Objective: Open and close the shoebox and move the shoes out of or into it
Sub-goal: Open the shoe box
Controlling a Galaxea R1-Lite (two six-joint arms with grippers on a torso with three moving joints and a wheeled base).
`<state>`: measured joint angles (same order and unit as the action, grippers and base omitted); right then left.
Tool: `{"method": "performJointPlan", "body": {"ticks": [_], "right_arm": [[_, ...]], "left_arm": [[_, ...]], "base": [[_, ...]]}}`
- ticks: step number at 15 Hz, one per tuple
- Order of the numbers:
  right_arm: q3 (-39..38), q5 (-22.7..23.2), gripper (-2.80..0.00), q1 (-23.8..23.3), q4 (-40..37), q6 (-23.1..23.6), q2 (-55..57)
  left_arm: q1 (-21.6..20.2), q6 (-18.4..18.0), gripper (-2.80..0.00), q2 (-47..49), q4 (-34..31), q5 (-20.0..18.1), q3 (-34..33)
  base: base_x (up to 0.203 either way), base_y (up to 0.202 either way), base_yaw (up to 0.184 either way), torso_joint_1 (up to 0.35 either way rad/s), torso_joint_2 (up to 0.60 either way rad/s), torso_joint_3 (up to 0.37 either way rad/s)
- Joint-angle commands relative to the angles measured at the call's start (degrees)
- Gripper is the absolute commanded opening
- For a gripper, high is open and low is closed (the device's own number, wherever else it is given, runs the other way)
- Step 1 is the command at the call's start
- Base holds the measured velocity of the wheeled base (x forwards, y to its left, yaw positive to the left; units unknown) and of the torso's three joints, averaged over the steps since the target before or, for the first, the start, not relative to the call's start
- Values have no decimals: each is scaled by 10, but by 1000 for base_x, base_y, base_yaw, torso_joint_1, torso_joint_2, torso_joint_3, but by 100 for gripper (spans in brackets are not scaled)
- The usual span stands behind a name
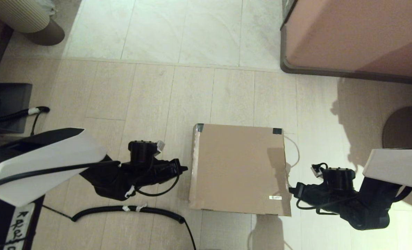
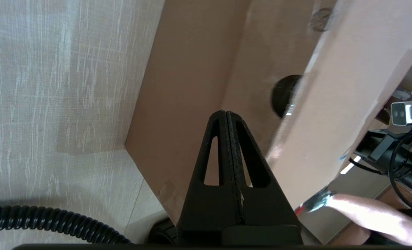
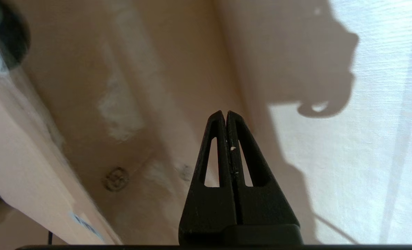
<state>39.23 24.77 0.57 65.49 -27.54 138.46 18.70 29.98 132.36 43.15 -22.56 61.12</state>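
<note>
Shoebox — between both end effectors

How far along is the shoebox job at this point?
Nothing looks done: the shoebox sits on the floor with its lid flat and closed, no shoes in view. In hand: the left gripper and right gripper, both shut, flank its sides. Left: opening it, moving the shoes, closing it.

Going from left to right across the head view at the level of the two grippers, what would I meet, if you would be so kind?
Left gripper, fingers shut → shoebox, lid closed → right gripper, fingers shut.
</note>
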Motion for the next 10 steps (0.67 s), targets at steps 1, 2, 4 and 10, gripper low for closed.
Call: {"method": "performJointPlan", "body": {"ticks": [1, 2, 4, 10], "right_arm": [[3, 1, -280, 11, 6, -3, 13], [3, 2, -280, 12, 6, -5, 12], [0, 4, -280, 18, 6, -8, 7], [-37, 63, -280, 18, 6, -49, -66]], "left_arm": [[2, 2, -280, 10, 3, -2, 6], [4, 3, -280, 13, 4, -1, 8], [8, 3, -280, 19, 3, -2, 13], [19, 22, -280, 12, 7, -2, 16]], "base": [[0, 0, 0, 0, 0, 0], [0, 0, 0, 0, 0, 0], [0, 0, 0, 0, 0, 0], [0, 0, 0, 0, 0, 0]]}}
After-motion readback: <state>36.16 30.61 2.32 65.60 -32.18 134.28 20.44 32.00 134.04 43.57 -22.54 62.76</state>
